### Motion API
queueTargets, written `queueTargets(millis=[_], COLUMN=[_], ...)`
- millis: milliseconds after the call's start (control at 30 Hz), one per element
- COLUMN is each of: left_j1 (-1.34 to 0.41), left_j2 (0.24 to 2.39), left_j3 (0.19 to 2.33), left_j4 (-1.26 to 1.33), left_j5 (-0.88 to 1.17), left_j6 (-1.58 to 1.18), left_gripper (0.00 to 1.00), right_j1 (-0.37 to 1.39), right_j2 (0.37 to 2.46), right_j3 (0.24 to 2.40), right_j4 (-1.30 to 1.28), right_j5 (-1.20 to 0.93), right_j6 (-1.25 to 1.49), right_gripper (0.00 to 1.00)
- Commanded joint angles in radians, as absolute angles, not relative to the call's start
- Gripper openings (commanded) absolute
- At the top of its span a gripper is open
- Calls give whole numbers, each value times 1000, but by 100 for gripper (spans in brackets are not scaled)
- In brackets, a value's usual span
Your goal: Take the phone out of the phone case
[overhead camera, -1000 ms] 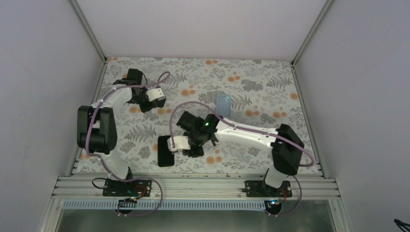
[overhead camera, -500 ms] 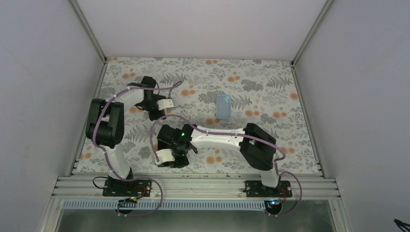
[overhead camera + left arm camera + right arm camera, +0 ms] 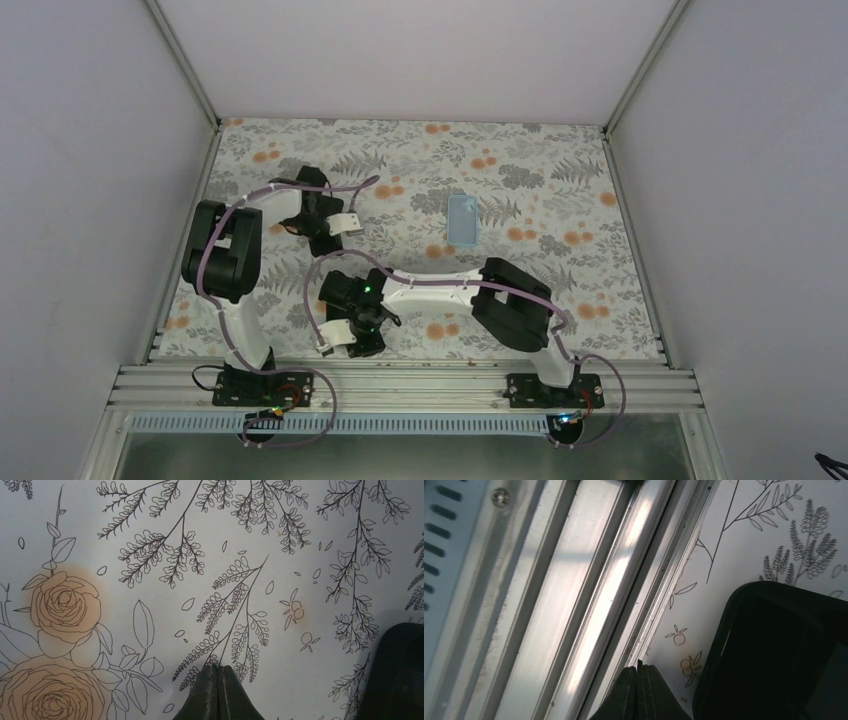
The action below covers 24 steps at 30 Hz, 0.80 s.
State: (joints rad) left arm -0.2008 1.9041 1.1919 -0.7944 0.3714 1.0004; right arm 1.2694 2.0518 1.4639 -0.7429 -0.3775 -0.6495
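The light blue phone case (image 3: 463, 219) lies flat on the floral cloth at the back centre, with no gripper near it. A black phone (image 3: 784, 650) lies bare on the cloth near the front rail, just right of my right gripper (image 3: 639, 667), which is shut and empty. In the top view my right wrist (image 3: 350, 325) covers most of that phone. My left gripper (image 3: 218, 667) is shut and empty over bare cloth; it also shows in the top view (image 3: 322, 243), left of centre.
The aluminium front rail (image 3: 574, 580) runs close beside my right gripper. A corner of the black phone (image 3: 400, 675) shows at the lower right of the left wrist view. The two arms lie close together at the front left (image 3: 330, 270).
My right arm has folded back toward the front left and now covers the black phone. My left arm has swung right and nearer. The blue case has not moved.
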Motion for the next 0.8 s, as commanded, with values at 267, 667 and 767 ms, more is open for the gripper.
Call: queueTargets(millis=[267, 667, 767], left_j1=[-227, -196, -192], left_j2=[1896, 1849, 1823], left_j3=[1066, 999, 996], left_j4=[-753, -753, -743], left_j5=[280, 224, 236], left_j6=[1005, 1006, 995], left_gripper=[2, 2, 2], right_j1=[1204, 957, 947], right_j2=[2081, 1984, 1930], right_j3=[1445, 1320, 1272], right_j4=[-591, -523, -503], right_j5=[-298, -241, -187], right_j6=[-593, -554, -579], right_gripper=[4, 4, 4])
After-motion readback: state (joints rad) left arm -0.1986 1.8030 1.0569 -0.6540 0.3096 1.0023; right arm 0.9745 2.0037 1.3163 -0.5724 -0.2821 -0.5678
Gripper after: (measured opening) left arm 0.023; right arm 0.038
